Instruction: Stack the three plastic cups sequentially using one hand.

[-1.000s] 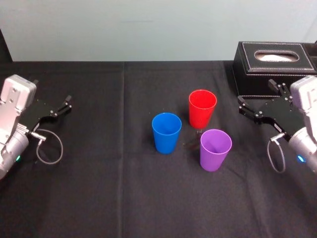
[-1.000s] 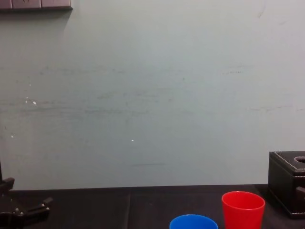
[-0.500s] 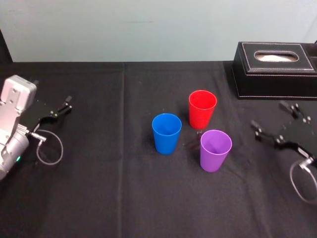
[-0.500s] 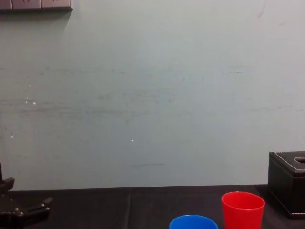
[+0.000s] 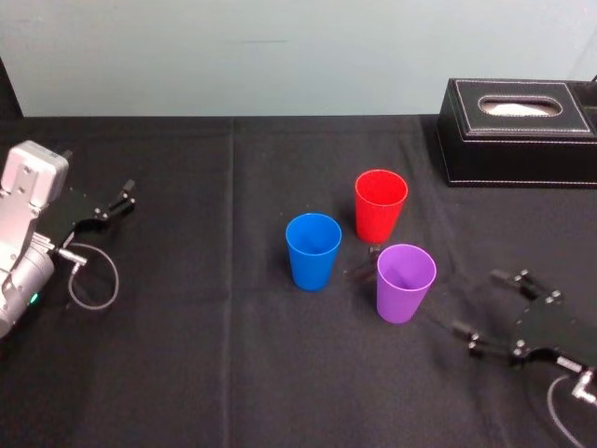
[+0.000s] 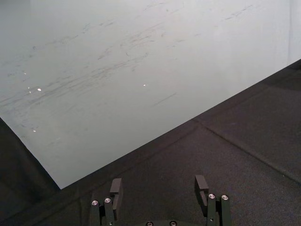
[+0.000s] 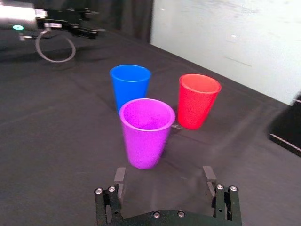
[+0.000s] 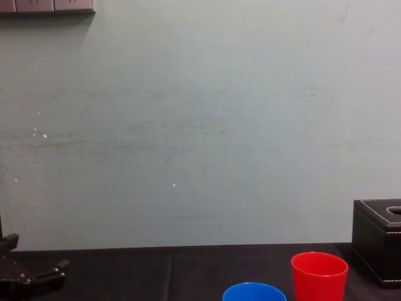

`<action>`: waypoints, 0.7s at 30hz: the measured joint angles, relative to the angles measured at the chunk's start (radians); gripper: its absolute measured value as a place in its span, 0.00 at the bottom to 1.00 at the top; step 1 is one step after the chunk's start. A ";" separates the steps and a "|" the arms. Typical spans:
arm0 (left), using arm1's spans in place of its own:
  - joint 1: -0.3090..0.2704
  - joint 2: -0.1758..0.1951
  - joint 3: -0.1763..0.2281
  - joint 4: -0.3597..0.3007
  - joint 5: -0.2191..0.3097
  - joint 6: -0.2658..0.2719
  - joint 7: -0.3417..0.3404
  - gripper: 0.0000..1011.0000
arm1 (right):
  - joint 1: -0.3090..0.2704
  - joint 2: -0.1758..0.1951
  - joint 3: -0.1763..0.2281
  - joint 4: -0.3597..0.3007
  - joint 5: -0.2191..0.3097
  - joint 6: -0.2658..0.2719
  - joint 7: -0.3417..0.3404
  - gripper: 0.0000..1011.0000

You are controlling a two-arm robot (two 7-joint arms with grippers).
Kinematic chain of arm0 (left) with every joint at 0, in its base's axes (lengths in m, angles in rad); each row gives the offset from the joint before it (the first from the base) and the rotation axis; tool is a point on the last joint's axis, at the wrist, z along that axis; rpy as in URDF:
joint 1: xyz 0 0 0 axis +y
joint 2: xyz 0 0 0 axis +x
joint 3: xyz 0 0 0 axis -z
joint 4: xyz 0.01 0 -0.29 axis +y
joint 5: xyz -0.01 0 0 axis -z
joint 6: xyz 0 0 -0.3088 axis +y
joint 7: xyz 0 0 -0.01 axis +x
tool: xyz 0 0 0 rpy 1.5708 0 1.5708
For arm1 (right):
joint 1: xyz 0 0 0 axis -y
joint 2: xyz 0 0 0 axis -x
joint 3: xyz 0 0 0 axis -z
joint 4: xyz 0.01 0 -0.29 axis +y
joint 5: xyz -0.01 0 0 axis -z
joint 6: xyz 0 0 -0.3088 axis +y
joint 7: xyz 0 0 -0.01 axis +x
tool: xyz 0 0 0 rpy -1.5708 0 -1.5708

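Note:
Three upright plastic cups stand apart mid-table: red (image 5: 381, 205) at the back, blue (image 5: 312, 252) to its left, purple (image 5: 405, 283) nearest. My right gripper (image 5: 478, 303) sits low just right of the purple cup, open, with nothing between its fingers. In the right wrist view the purple cup (image 7: 146, 134) stands directly ahead of that open gripper (image 7: 164, 174), apart from it, with the blue cup (image 7: 129, 84) and red cup (image 7: 197, 101) behind. My left gripper (image 5: 112, 205) stays at the table's left edge, open and empty (image 6: 158, 184). The chest view catches the red cup (image 8: 319, 276) and the blue cup's rim (image 8: 254, 292).
A black stitched tissue box (image 5: 518, 131) stands at the back right corner. Black cloth (image 5: 187, 355) covers the table, with free room on the left and along the front. A pale wall (image 8: 200, 125) rises behind the table.
My right gripper has swung from in front of the tissue box toward the near side and down, ending beside the purple cup. Cups and left arm have not moved.

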 joint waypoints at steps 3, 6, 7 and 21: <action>0.000 0.000 0.000 0.000 0.000 0.000 0.000 0.99 | 0.015 -0.033 -0.021 0.009 -0.021 -0.006 0.007 0.99; 0.000 0.000 0.000 0.000 0.000 0.000 0.000 0.99 | 0.027 -0.073 -0.031 0.017 -0.026 -0.011 0.005 0.99; 0.000 0.000 0.000 0.000 0.000 0.000 0.000 0.99 | 0.031 -0.084 -0.033 0.020 -0.027 -0.013 0.004 0.99; 0.000 0.000 0.000 0.000 0.000 0.000 0.000 0.99 | 0.098 -0.207 -0.069 0.086 -0.038 0.018 0.017 0.99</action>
